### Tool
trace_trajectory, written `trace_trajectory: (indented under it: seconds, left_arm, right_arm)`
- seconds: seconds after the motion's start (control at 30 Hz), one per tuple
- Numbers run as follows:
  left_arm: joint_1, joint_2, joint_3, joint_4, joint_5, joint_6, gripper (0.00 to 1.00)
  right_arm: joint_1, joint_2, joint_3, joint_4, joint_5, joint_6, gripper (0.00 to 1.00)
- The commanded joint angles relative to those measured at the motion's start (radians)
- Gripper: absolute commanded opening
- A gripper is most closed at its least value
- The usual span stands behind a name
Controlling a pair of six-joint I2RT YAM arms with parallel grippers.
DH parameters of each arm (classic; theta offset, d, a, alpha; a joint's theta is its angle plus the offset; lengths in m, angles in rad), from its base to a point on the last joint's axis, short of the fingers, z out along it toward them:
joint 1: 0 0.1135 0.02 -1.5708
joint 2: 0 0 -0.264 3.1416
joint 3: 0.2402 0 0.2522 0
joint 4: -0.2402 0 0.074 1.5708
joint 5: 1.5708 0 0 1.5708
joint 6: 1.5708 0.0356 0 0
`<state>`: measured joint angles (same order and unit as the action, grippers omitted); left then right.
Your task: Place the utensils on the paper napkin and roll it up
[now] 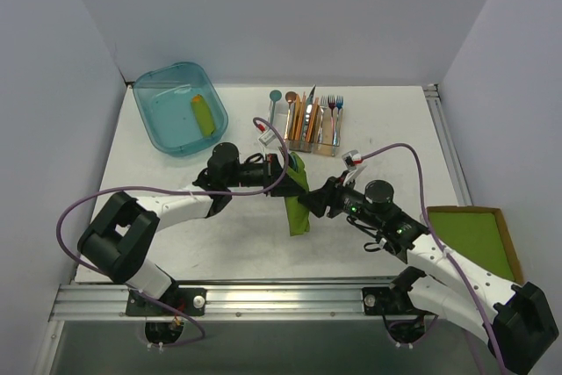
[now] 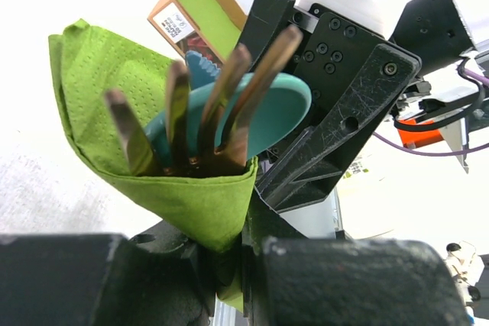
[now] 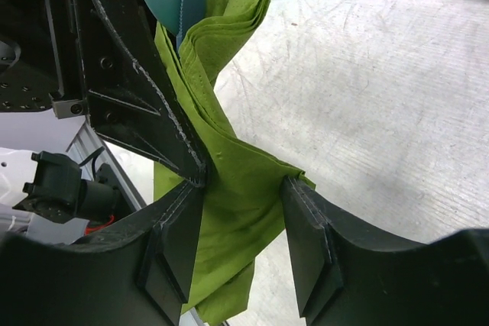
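The white table (image 1: 219, 243) carries, pushed to its edges, a teal bin (image 1: 154, 98) at the far left, a cardboard-rimmed stack of green sheets (image 1: 474, 239) at the near right and a clear caddy (image 1: 312, 125) of mixed cutlery at the far middle. Over the bare centre both arms meet at the paper napkin (image 1: 297, 204), which is wrapped into a long green bundle. In the top view its long axis runs from far to near, and it appears to be off the table rather than lying on it. The left gripper (image 1: 285, 169) is clamped on the bundle at its far end. Its wrist view shows the copper fork (image 2: 221, 104) and the teal spoon (image 2: 275, 112) standing together in the napkin's folded pocket, tines and bowl poking out. The right gripper (image 3: 243, 185) comes in from the near right with its jaws apart. They straddle the loose lower tail, which passes obliquely through the gap, brushing the pads or nearly so but not pressed flat. The utensils look already enclosed and the roll mostly formed. The tail sits squarely between the right jaws, so the right arm is better placed to tighten or finish the wrap while the left anchors it.
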<state>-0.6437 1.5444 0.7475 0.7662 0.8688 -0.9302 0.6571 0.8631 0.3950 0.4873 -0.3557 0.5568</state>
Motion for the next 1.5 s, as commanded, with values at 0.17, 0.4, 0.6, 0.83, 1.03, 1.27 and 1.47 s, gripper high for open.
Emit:
trace_trajectory:
  seconds: [0.17, 0.4, 0.6, 0.83, 1.03, 1.27, 1.47]
  left_arm:
    - [0.003, -0.02, 0.013, 0.157, 0.068, -0.07, 0.02]
    - [0.003, 0.003, 0.007, 0.231, 0.075, -0.113, 0.02]
    - [0.006, -0.007, 0.012, 0.183, 0.062, -0.076, 0.02]
    - [0.021, -0.05, 0.023, 0.085, 0.033, -0.007, 0.1]
    - [0.022, -0.112, 0.033, -0.044, -0.008, 0.073, 0.39]
    - [0.022, -0.098, 0.009, 0.071, -0.011, 0.013, 0.59]
    - [0.024, -0.115, -0.025, 0.081, -0.027, 0.027, 0.8]
  right_arm:
    - [-0.014, -0.027, -0.011, 0.063, -0.051, -0.003, 0.44]
    - [-0.016, -0.006, -0.035, 0.19, -0.15, 0.049, 0.37]
    - [-0.016, -0.007, -0.039, 0.23, -0.198, 0.083, 0.17]
    - [-0.016, -0.015, -0.056, 0.25, -0.223, 0.109, 0.0]
    - [-0.016, -0.012, -0.077, 0.298, -0.224, 0.133, 0.0]
    - [-0.016, 0.025, -0.09, 0.387, -0.236, 0.173, 0.0]
    - [-0.016, 0.005, -0.076, 0.41, -0.229, 0.178, 0.0]
